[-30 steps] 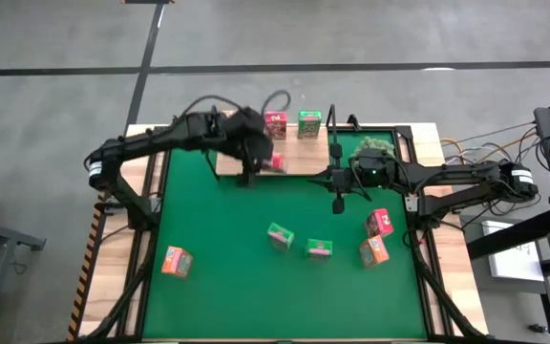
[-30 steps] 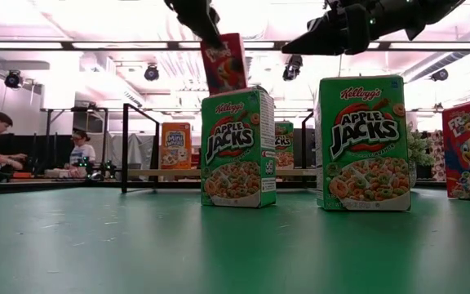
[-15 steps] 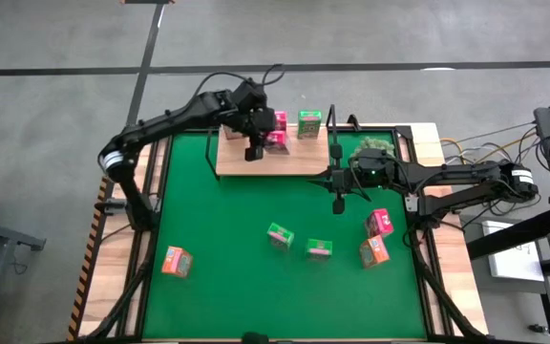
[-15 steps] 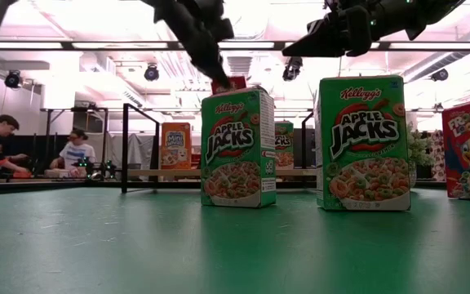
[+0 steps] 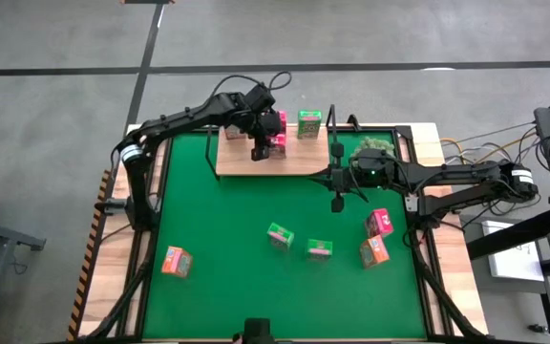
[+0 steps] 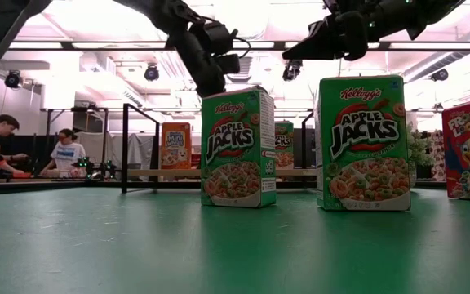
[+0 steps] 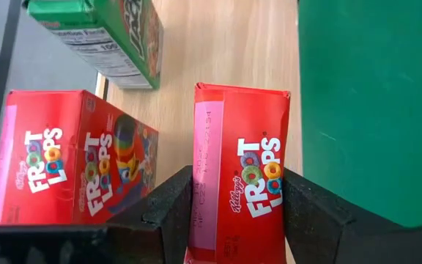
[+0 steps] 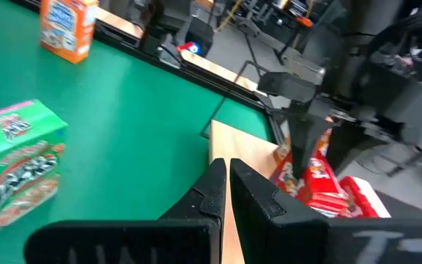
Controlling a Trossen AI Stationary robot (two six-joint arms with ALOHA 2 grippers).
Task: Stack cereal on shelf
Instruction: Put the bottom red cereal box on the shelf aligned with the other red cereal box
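Red-pink Froot Loops box (image 7: 242,180) was clamped between the left gripper (image 7: 229,209) fingers above the wooden shelf (image 5: 299,161), upper centre of the high view; right gripper (image 8: 226,180) hung closed, empty.

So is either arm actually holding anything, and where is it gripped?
The left gripper clamps a pink Froot Loops box by its two side faces, over the shelf. The right gripper is shut, empty.

Cereal boxes in the high view: three pink (image 5: 276,121), three green (image 5: 309,123), two orange (image 5: 176,260). One shelf (image 5: 299,161). One plant ball (image 5: 375,146). Two arms.
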